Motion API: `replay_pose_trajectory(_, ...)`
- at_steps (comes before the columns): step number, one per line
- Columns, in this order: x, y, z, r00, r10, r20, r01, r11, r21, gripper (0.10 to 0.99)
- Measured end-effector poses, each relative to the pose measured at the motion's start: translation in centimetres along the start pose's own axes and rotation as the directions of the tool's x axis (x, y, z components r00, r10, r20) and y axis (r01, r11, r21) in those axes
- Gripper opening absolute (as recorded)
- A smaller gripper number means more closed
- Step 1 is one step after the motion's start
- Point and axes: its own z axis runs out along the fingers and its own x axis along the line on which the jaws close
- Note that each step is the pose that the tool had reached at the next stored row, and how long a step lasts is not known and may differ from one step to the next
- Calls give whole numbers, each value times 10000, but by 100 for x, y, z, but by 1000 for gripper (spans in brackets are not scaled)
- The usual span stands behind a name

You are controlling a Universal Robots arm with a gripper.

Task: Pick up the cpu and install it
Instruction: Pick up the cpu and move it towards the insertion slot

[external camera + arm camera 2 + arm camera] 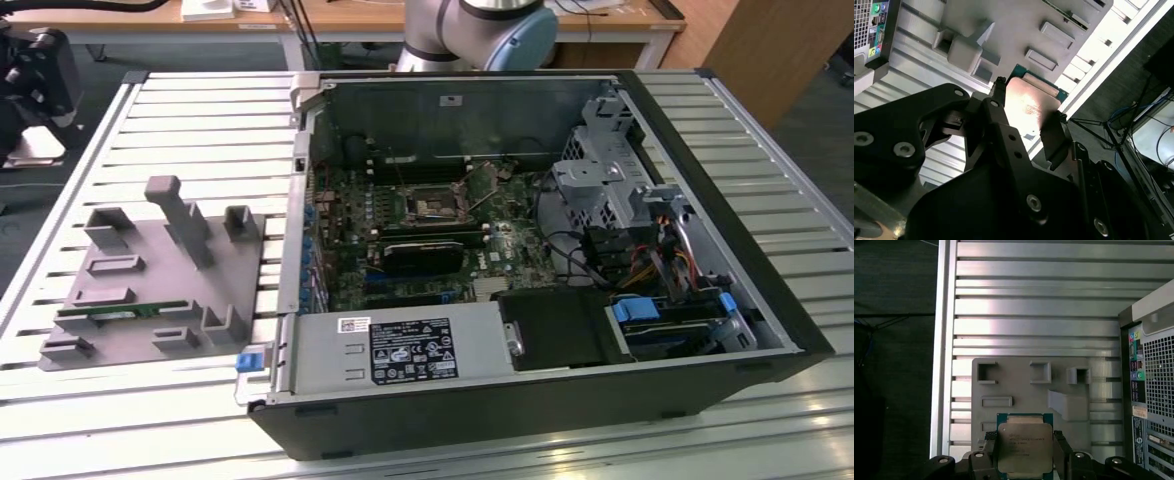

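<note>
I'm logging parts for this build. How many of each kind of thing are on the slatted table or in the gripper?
cpu, held in the gripper: 1
grey tray: 1
memory stick, lying in the tray: 1
computer case, open: 1
Total: 4

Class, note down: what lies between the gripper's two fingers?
The cpu lies between the fingers, which press on its opposite edges. This shows in both wrist views.
</note>
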Motion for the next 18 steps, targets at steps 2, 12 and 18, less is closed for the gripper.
replay_pose_trajectory(2, -47, 1, 0, 10000, 0, 0, 0, 10000, 0, 529)
replay_pose_trajectory(12, -258, 7, 2, 10000, 1, -1, -1, 10000, 1, 529)
replay_pose_trajectory(18, -373, 12, 3, 10000, 0, 0, 0, 10000, 1, 529)
